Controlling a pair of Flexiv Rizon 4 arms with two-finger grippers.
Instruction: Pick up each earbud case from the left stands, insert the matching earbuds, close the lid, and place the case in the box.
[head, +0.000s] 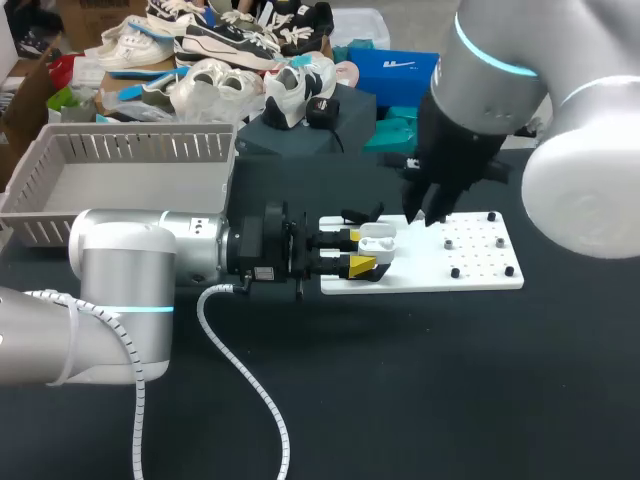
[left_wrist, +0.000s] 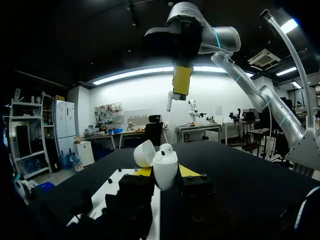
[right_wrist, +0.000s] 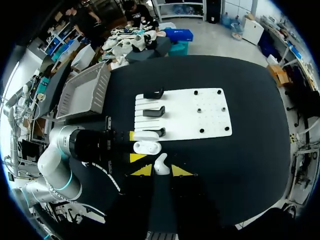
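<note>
Now | left fingers (head: 360, 267) pinch open case (head: 377, 240) | right fingers (right_wrist: 181, 171) pinch earbud (right_wrist: 161, 164) | black table (head: 450, 380)

Even overhead light on black table (head: 400, 400); white board (head: 480, 272) shines bright, shadows soft. Glare from ceiling strips (left_wrist: 150, 75) above my left claw (left_wrist: 165, 172).

A white pegged board (head: 480, 257) lies flat on the black table (head: 420, 400).

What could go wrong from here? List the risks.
The small earbud in the right gripper may slip or miss the open case. The case's raised lid could be struck on the way down. The left gripper grips only the case's lower part, so pressing may tilt it.
</note>
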